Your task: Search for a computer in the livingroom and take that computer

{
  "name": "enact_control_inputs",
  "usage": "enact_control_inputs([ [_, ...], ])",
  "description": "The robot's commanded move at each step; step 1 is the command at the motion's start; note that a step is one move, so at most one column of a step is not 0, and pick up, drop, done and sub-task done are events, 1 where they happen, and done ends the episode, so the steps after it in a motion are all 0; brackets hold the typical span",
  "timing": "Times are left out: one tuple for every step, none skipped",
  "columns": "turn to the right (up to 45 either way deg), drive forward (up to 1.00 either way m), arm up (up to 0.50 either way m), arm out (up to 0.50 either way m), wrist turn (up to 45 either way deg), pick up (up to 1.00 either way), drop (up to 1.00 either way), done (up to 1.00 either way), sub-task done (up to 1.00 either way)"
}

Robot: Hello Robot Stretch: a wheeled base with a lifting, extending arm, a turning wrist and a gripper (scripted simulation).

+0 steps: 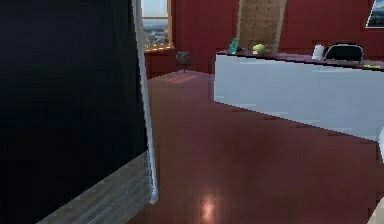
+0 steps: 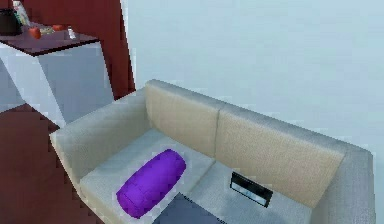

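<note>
maybe-computer: dark grey flat slab (image 2: 192,212), honestly can't tell
where: sofa (image 2: 190,120) seat, just beside purple cushion (image 2: 150,183)
sofa: beige, against pale wall (image 2: 280,60)
room: glossy red-brown floor (image 1: 230,160), white counter (image 1: 300,90)

A beige sofa (image 2: 186,118) carries a purple bolster cushion (image 2: 152,183) lying aslant on the seat by its armrest end, and a small dark flat rectangle (image 2: 250,188) on the next seat near the backrest, while the dark-red tabletop (image 1: 290,59) bears a teal bottle (image 1: 234,45), a yellow-green thing (image 1: 259,48) and a white roll (image 1: 318,52).
</note>
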Motion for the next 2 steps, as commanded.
enact_control_inputs([
  [0.0,0.0,0.1,0.0,0.0,0.0,0.0,0.0,0.0],
  [0.0,0.0,0.0,0.0,0.0,0.0,0.0,1.0,0.0],
])
